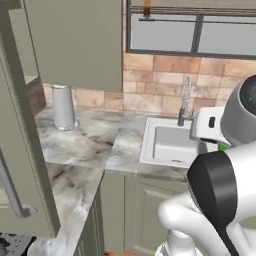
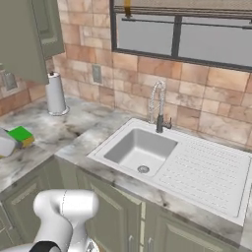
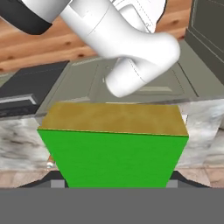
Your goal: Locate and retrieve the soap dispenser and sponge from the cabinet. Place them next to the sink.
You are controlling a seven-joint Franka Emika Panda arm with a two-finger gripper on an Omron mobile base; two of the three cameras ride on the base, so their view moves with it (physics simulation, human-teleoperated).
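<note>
Between the claw's [image 3: 113, 181] fingertips in your hand view you have the sponge [image 3: 114, 148], its green face toward the camera and its yellowish side on top; the claw is clenched on it. From the right base view you see the same sponge [image 2: 21, 135] at the far left, just over the marbled bench [image 2: 74, 133], with a pale piece of the hand beside it. You cannot tell from either view whether the sponge touches the bench.

Well to the right of it sits the sink [image 2: 206, 172], a white inset with one basin, a ribbed drainboard and a chrome spring-coil faucet [image 2: 158, 110] at its back edge. In your left base view the sink [image 1: 167, 145] lies partly behind the arm.

A grey paper-towel roll [image 2: 55, 93] stands upright on the bench against the brick wall. Above it hangs the cabinet [image 2: 29, 34], and its door [image 1: 22, 165] with the long silver bar handle stands open at the left of your left base view.
</note>
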